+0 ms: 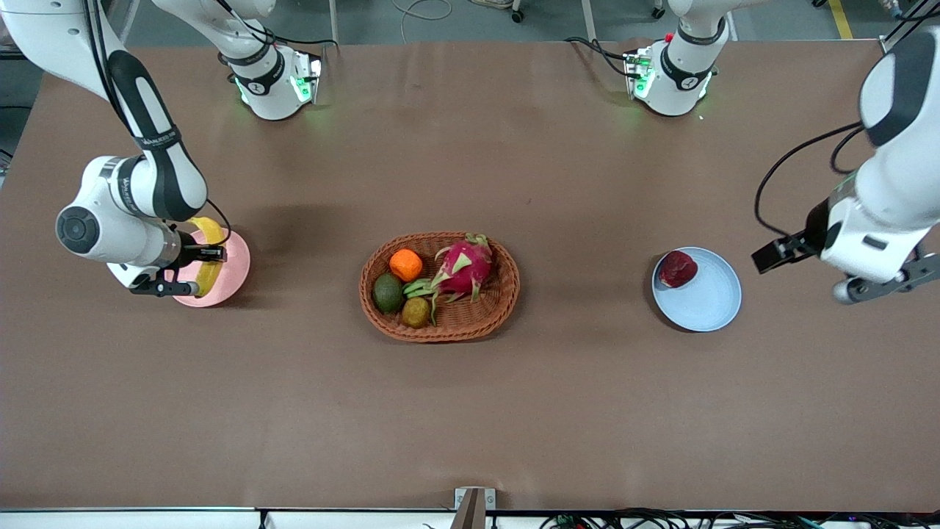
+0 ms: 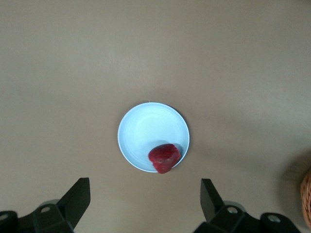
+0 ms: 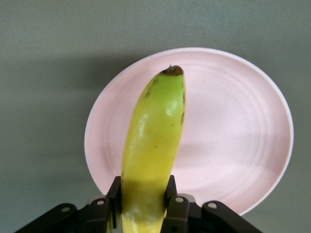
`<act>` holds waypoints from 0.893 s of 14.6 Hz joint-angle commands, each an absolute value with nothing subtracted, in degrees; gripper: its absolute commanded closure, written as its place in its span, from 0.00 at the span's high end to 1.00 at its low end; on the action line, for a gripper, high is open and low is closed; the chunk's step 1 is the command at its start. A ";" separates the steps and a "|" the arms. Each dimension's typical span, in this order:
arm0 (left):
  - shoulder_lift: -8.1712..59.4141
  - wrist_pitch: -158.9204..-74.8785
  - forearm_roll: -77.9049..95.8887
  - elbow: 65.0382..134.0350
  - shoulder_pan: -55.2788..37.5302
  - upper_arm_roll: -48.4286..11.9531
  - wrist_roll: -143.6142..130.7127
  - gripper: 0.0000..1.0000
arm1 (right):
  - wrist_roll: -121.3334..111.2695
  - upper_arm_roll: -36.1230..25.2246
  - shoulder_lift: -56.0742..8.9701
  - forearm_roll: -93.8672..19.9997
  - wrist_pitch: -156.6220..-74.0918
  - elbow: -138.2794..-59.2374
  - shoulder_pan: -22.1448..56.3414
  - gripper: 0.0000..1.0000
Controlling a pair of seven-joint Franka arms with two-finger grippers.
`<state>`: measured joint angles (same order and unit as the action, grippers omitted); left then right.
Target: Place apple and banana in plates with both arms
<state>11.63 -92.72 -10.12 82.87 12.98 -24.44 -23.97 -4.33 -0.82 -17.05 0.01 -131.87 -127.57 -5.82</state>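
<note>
On the desk (image 1: 470, 411), we count one half done: the apple (image 1: 677, 268) lies in the blue plate (image 1: 709, 301), at its 10 o'clock rim. Our left gripper (image 2: 146, 204) hangs over the desk beside that plate, fingers released. The banana (image 3: 153, 145) remains: our right gripper (image 3: 143, 196) grasps it above the pink plate (image 3: 233, 141), not yet set down.

Brown table (image 1: 470, 411), grey floor (image 1: 455, 22)

Yellow banana (image 3: 153, 145), dark red apple (image 1: 677, 269)
</note>
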 commanded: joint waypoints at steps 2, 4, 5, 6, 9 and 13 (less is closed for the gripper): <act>4.50 -86.76 -7.57 82.79 12.49 -23.39 -13.56 1.00 | -4.04 -0.26 -15.38 1.05 -135.62 -131.22 -7.90 0.86; 0.54 -86.66 -5.46 85.59 8.29 -17.88 -10.30 1.00 | -3.43 -0.18 -13.11 1.05 -132.91 -130.43 -7.91 1.00; -1.65 -86.23 -3.71 87.00 4.96 -13.40 -8.98 1.00 | -3.43 -0.18 -10.40 1.05 -129.50 -128.25 -7.82 1.00; -3.24 -85.96 -1.43 88.58 1.70 -8.92 -8.18 1.00 | -3.43 -0.09 -8.46 1.05 -125.03 -125.45 -7.91 1.00; -6.32 -85.08 -0.26 91.58 -0.79 -5.97 -8.70 1.00 | -2.56 -0.09 -6.85 0.79 -105.72 -107.48 -7.82 1.00; -7.64 -83.76 -0.35 92.37 -0.97 -7.12 -9.32 1.00 | 3.52 0.44 -6.86 0.36 -91.79 -88.98 -6.24 1.00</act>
<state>-5.80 -84.11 -0.87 90.62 -0.69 -6.92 -9.13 1.00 -0.28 -4.74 0.03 -96.19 -96.32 -6.74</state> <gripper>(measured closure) 0.000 0.000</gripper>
